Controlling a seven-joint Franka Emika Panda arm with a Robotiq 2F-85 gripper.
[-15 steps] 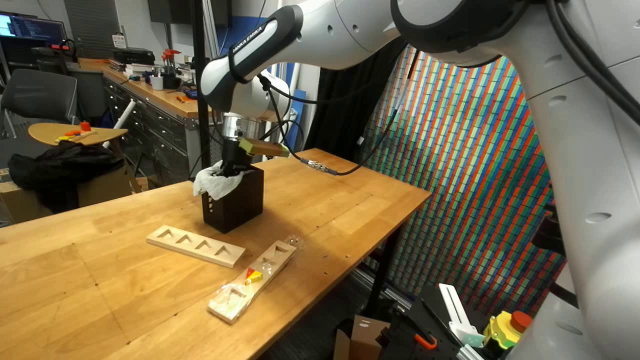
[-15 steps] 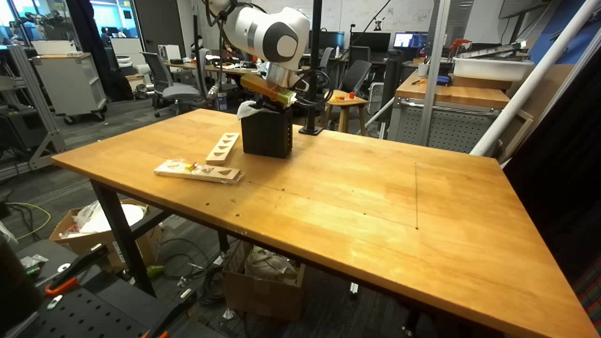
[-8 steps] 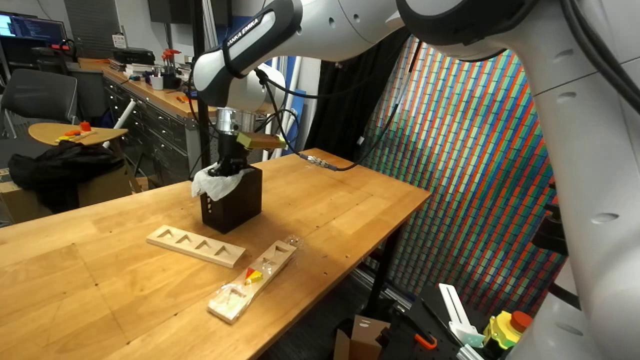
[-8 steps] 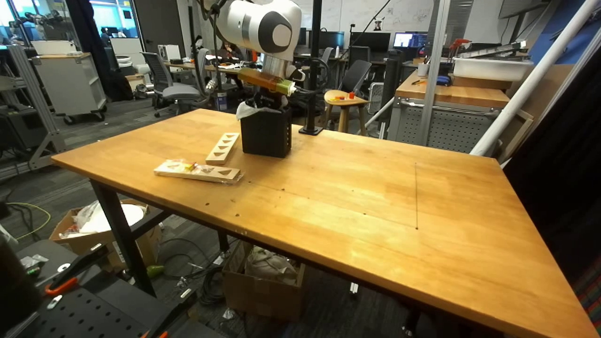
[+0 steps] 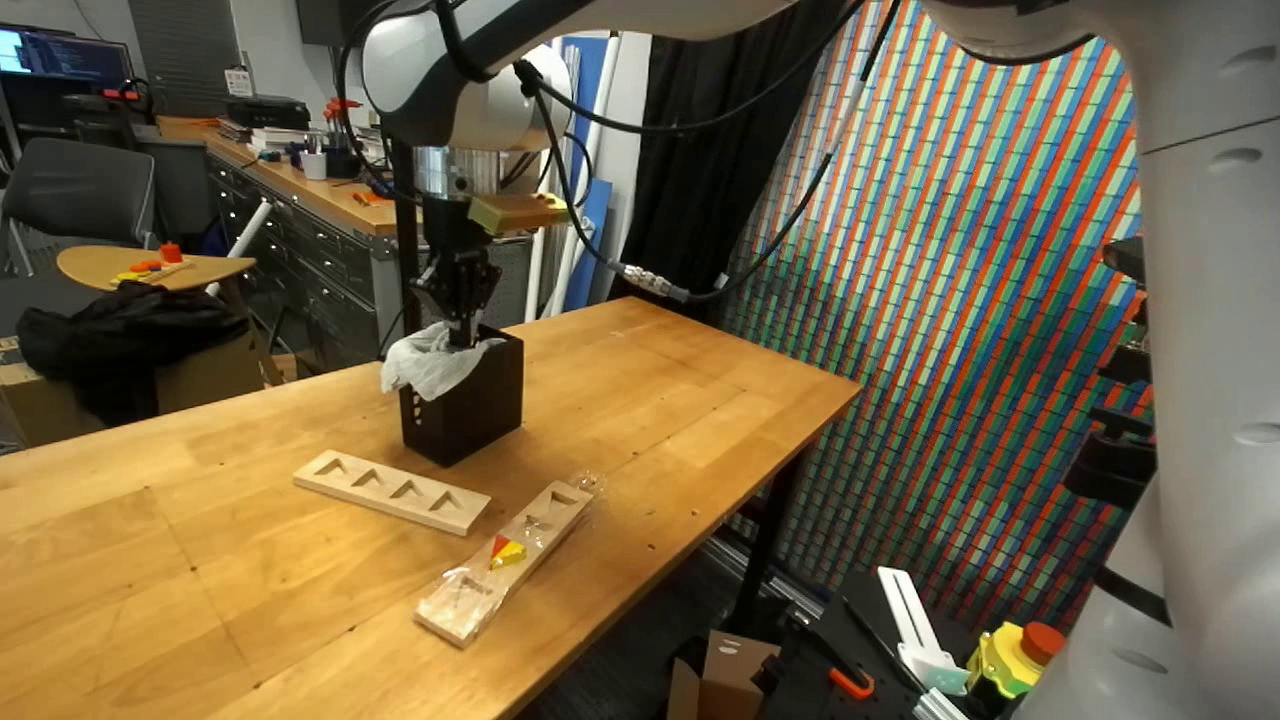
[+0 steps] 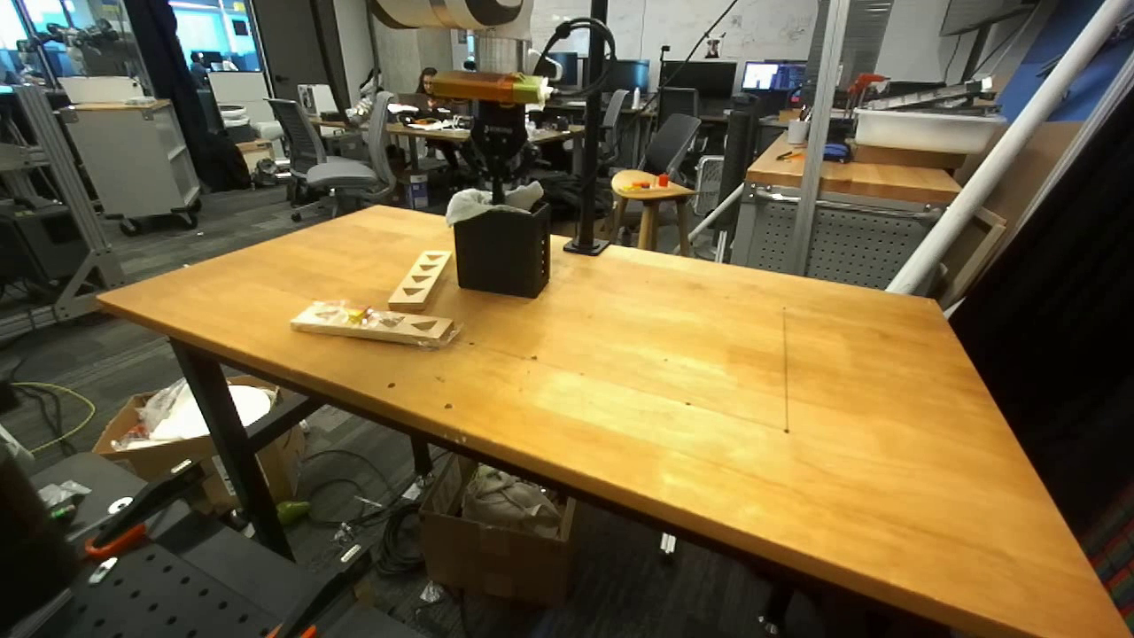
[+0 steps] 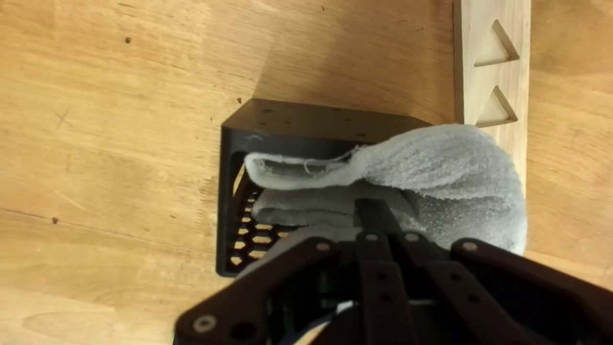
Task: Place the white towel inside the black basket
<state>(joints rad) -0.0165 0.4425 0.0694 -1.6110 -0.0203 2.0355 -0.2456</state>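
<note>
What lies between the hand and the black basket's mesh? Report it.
Folds of the white towel lie between the hand and the mesh of the black basket; the wrist view shows this.

White arm (image 5: 1200, 350) with black trim: in an exterior view it stands along the right edge, is partly cut off at the top, and reaches across to the upper left. There the rounded wrist (image 5: 490, 100) turns down into a silvery collar (image 5: 455, 172). Below it, the black claw (image 5: 463, 338) hangs upright, pointing straight down in both exterior views. In the wrist view the claw comes in from the bottom, right of centre, its dark linkage (image 7: 383, 287) spreading to both sides and its slim fingers (image 7: 376, 215) together.
</note>
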